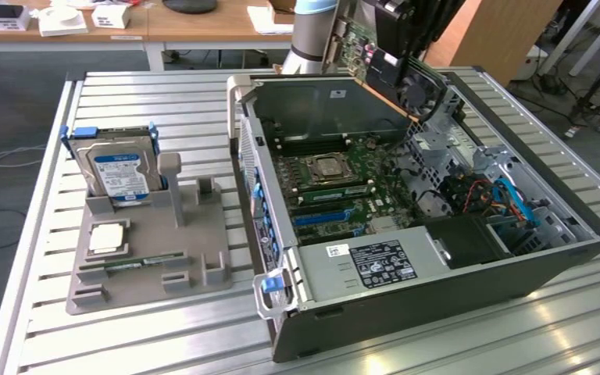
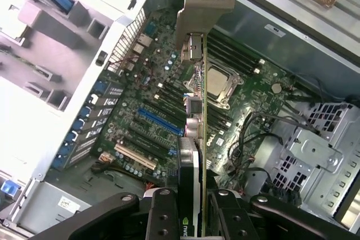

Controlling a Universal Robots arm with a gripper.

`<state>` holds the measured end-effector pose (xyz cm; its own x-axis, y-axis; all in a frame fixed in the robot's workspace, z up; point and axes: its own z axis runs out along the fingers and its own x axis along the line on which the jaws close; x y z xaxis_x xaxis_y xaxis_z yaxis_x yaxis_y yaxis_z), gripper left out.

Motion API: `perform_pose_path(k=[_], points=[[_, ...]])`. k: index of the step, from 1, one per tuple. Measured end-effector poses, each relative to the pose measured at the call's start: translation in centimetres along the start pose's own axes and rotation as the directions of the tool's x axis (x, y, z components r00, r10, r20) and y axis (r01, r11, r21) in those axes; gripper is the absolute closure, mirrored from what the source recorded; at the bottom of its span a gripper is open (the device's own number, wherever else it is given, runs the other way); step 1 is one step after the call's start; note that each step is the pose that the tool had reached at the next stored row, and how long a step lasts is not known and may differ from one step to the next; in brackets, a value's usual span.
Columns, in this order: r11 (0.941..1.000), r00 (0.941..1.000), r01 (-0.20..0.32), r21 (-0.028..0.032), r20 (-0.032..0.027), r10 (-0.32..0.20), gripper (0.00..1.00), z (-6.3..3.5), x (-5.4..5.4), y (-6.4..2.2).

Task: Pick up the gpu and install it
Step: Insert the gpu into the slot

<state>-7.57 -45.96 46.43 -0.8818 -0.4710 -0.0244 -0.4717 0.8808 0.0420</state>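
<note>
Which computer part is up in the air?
The gpu, gripped by the gripper above the case; the hard drive and RAM stick sit on the grey holder.

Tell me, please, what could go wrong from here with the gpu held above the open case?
1. The gpu hangs over the motherboard, pinched by the gripper; a slip could drop it onto the processor socket.
2. Its edge might miss the blue slot and scrape nearby components.
3. Its metal bracket could catch on the case wall.
</note>
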Motion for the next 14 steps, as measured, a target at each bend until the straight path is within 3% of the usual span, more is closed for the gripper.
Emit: perform_pose_path(k=[14], points=[[0.9960,0.9960,0.089,-0.0023,-0.0037,-0.089,0.72,0.00,0.01,0.00]])
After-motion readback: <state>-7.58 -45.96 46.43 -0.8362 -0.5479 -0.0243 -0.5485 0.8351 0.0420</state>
